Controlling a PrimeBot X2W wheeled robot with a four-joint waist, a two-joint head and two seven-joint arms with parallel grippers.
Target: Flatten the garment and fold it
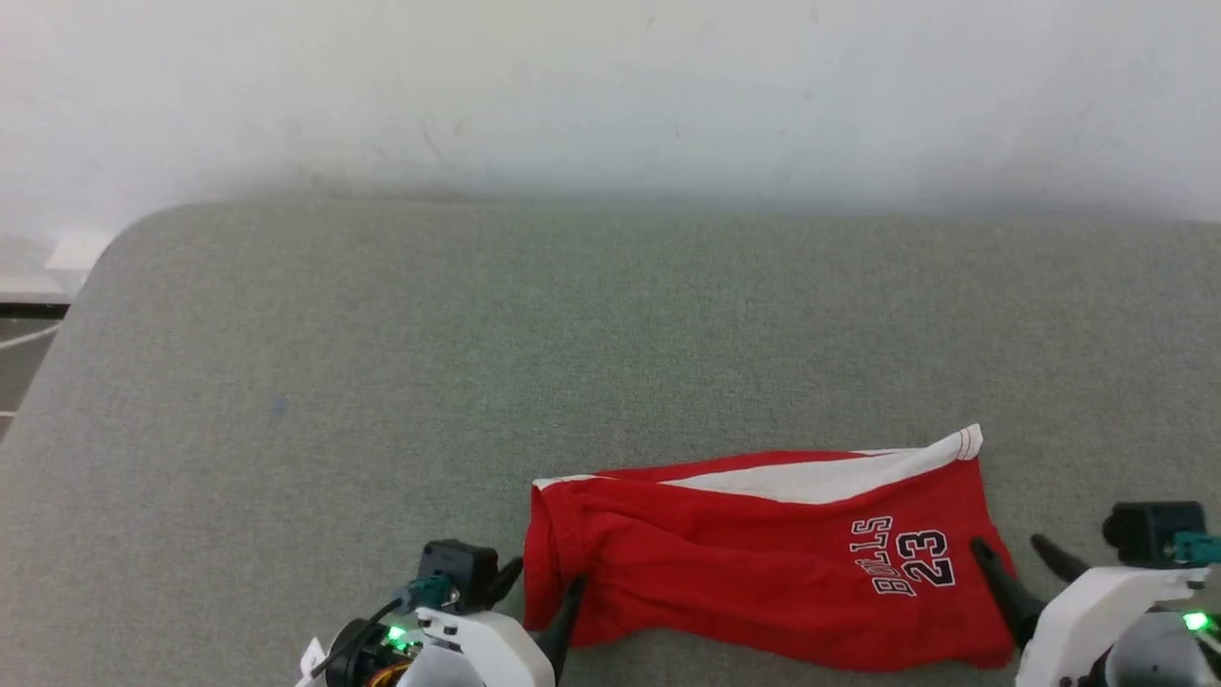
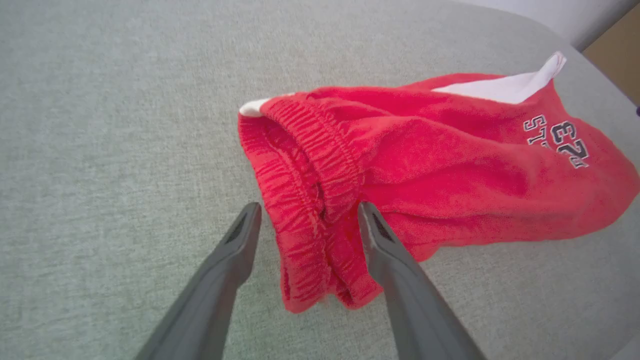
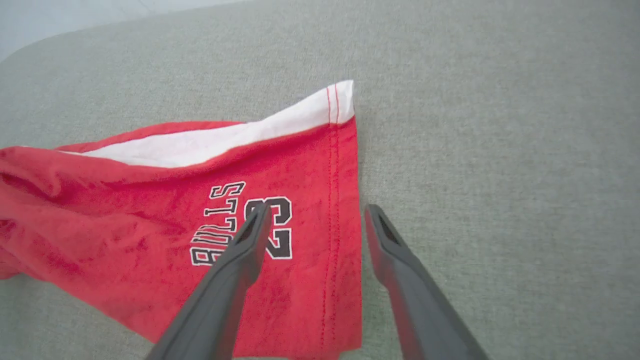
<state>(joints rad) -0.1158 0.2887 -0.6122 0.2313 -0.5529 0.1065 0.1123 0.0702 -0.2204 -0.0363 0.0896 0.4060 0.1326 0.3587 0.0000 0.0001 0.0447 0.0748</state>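
The garment [image 1: 754,563], red shorts with a white stripe along the far edge and a "BULLS 23" print, lies doubled over lengthwise on the grey cloth table [image 1: 572,334] near its front edge. Its elastic waist [image 2: 310,165] points left and its leg hem [image 3: 345,225] points right. My left gripper [image 1: 539,592] is open, one finger on each side of the bunched waistband [image 2: 309,206]. At the other end my right gripper [image 1: 1009,546] is open too, astride the hem [image 3: 317,207], with one finger over the print and the other over bare table.
A pale wall [image 1: 610,86] rises behind the table. The table's rounded left corner [image 1: 114,248] drops off to a floor strip [image 1: 24,324]. Wide bare cloth stretches beyond and to the left of the shorts.
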